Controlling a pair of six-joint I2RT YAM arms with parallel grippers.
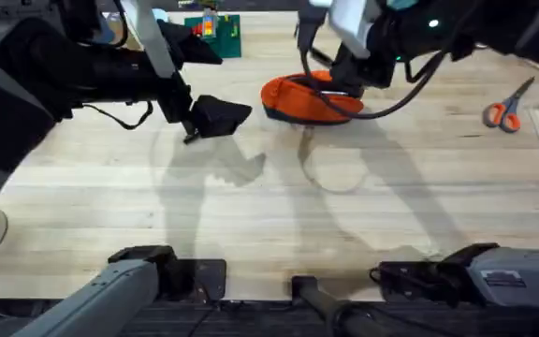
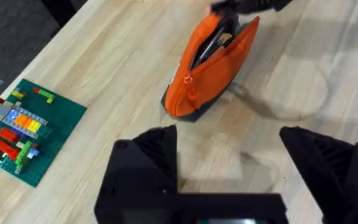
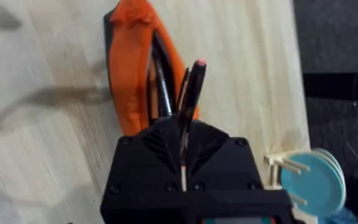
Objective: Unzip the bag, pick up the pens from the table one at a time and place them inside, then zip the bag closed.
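My right tool (image 3: 185,134) is clamped on a pen (image 3: 193,84), hovering right over the unzipped bag (image 2: 210,65), where another pen (image 3: 160,81) already lies inside. My left tool (image 2: 229,155) hangs spread and empty just beside it. Dropping this pen and zipping remain.

Gripper (image 3: 184,138) w/ pen (image 3: 192,87) over bag (image 3: 135,56)

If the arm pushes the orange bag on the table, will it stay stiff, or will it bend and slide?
The bag is fabric and gapes open, so it would probably bend rather than stay stiff. It looks light, so on the smooth table it may slide or tip. The pen in the right gripper looks rigid.
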